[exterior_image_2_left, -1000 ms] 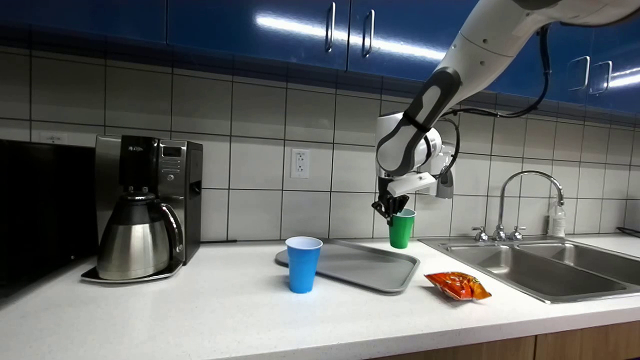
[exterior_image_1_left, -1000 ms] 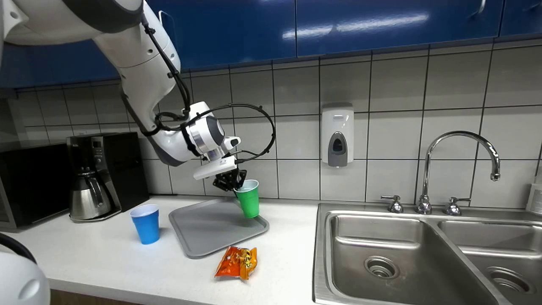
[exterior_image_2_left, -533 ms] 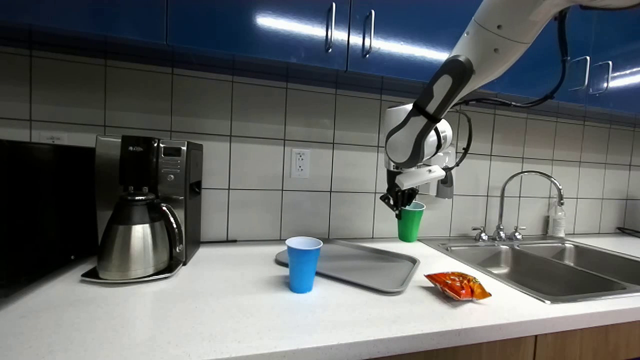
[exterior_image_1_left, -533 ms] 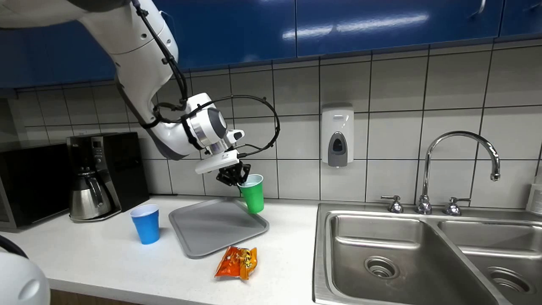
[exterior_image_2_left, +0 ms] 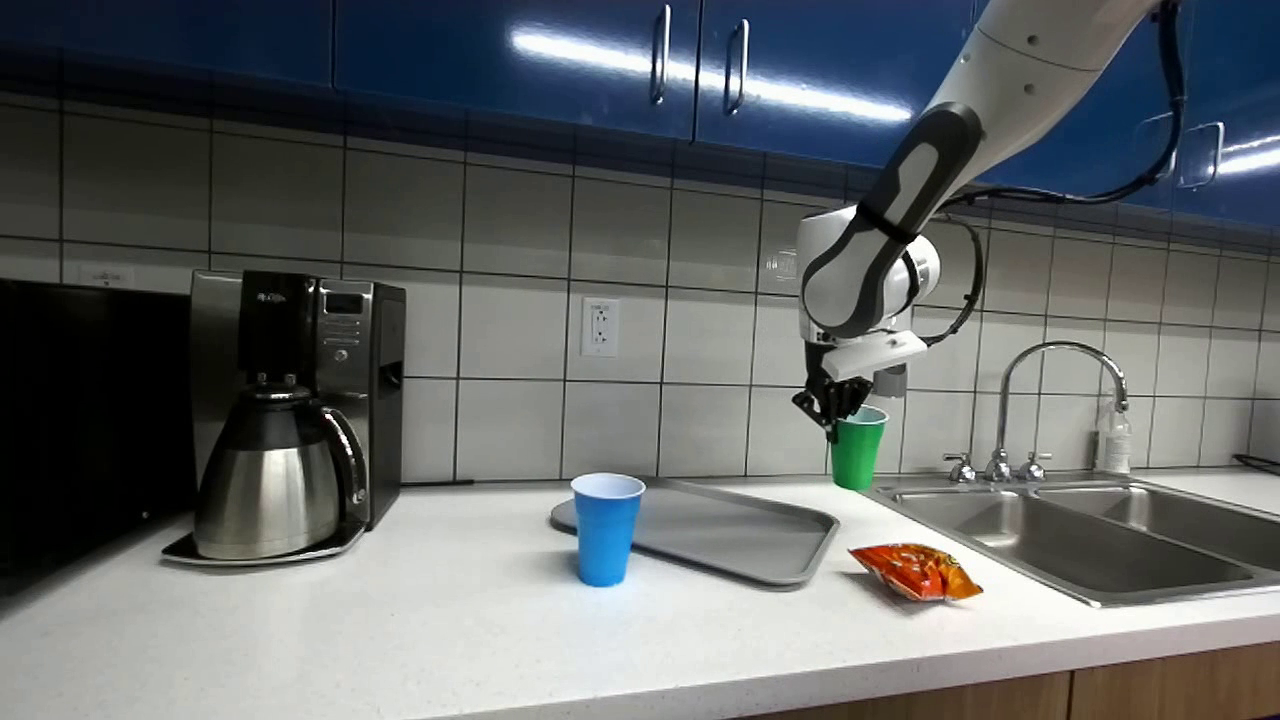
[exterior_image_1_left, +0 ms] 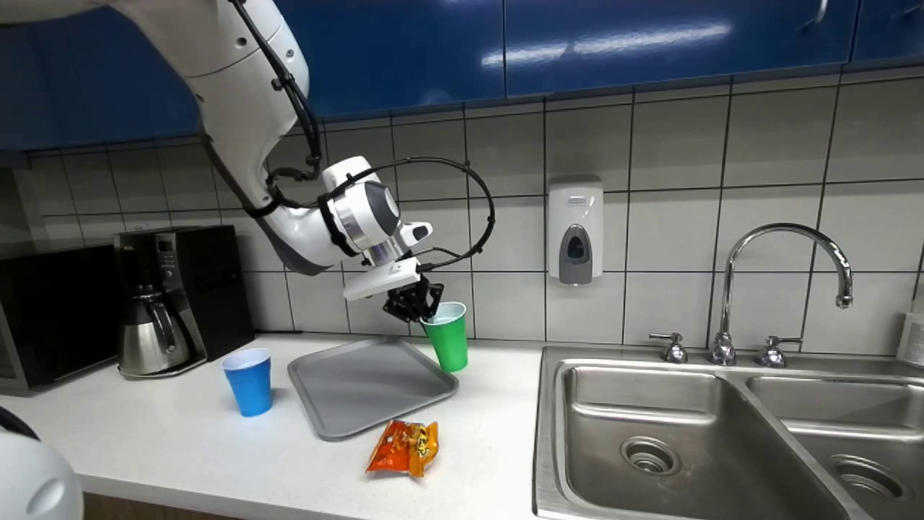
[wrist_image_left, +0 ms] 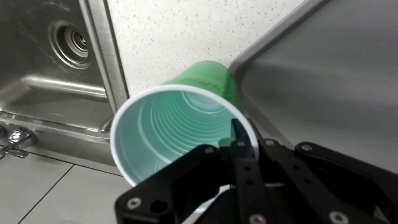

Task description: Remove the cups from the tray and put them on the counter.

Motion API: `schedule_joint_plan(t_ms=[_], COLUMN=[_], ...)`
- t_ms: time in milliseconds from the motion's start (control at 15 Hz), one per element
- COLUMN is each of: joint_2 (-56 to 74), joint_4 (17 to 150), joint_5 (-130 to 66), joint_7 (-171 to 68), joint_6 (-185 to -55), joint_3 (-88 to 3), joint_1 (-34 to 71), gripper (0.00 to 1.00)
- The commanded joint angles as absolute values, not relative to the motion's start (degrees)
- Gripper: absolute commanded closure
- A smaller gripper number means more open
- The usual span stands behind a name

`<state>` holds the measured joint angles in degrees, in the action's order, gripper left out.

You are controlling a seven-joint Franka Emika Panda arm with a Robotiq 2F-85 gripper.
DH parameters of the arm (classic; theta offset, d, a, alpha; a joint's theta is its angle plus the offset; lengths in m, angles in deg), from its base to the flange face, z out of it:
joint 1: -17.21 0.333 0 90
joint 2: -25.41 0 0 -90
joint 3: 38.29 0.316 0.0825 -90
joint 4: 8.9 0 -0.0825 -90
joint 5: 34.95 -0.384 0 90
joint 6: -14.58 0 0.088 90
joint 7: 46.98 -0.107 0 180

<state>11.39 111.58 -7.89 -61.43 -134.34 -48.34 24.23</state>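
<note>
1. The green plastic cup [exterior_image_1_left: 448,343] is pinched at its rim by the gripper [wrist_image_left: 244,126], one finger [wrist_image_left: 245,171] inside, one outside.
2. Its base is seen just beside the tray [exterior_image_1_left: 368,386]; contact with the counter [exterior_image_2_left: 350,640] cannot be told.
3. A blue plastic cup [exterior_image_2_left: 606,535] is seen upright on the counter.

"Where is the hand [exterior_image_1_left: 426,316] in an exterior view?"

"Gripping the green cup [exterior_image_1_left: 450,347] by its rim, near one corner of the grey tray [exterior_image_1_left: 368,393]."

"Is that cup standing on the tabletop [exterior_image_1_left: 180,448]?"

"Its mouth faces up, but I can't tell whether its base touches."

"And the blue cup [exterior_image_1_left: 249,388]?"

"Resting on the tabletop, off the tray, toward the coffee maker [exterior_image_1_left: 202,289]."

"Anything else close by?"

"An orange snack packet [exterior_image_1_left: 404,449] near the tray's front edge, and a steel sink [exterior_image_1_left: 549,419] to the right."
</note>
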Motion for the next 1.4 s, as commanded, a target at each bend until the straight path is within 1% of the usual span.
schedule_joint_plan(t_ms=[0, 1333], joint_2=[14.51, 14.19], joint_4=[115.23, 122.46], joint_5=[-4.96, -2.59], joint_7=[-64.42, -70.51], joint_6=[-133.84, -135.38], joint_3=[-48.84, -51.52], joint_1=[23.12, 20.68], gripper=[0.99, 0.99])
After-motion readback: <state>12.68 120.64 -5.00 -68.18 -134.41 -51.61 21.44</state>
